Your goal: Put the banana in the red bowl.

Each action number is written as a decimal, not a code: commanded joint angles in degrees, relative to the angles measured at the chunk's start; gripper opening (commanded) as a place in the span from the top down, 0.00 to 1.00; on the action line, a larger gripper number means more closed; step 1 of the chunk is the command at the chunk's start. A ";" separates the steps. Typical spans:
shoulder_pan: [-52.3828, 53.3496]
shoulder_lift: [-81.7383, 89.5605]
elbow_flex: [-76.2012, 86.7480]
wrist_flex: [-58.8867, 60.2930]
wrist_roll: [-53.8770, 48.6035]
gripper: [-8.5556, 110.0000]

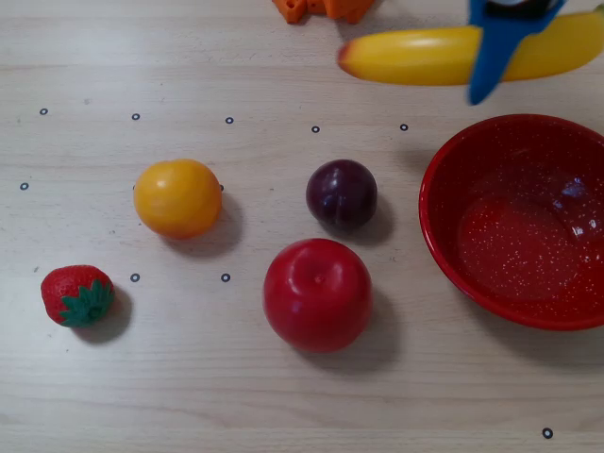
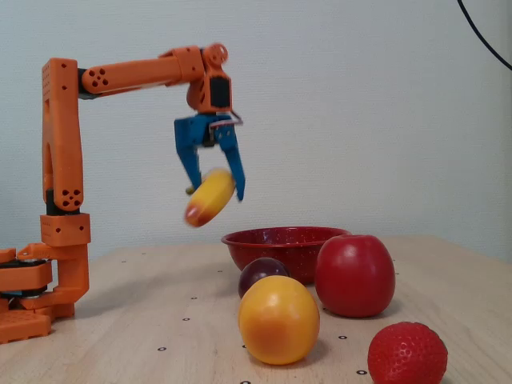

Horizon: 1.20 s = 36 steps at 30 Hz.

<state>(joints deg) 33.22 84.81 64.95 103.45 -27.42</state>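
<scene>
A pale wood-grain table, marked with a grid of small black ringed dots, is seen in both views. Nearest the fixed camera, a strawberry is set at the front right, with a round orange-yellow fruit just left of it. Behind these a red apple and a dark plum are placed, the plum partly hidden by the orange-yellow fruit. Further back the red bowl is stood on the table; in the overhead view its speckled inside is shown holding nothing. At the far left the orange arm's base is mounted on the tabletop. The banana is held in the air, well above the surface and up-left of the bowl's rim in the fixed view, pinched between the blue fingers of the gripper. In the overhead view the banana is shown held crosswise just beyond the bowl's far edge. The scene is closed off by a plain pale wall.
</scene>
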 commanded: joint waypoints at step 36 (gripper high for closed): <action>-1.14 1.32 23.91 -59.85 49.48 0.93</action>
<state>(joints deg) 33.75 83.41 91.76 46.23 19.95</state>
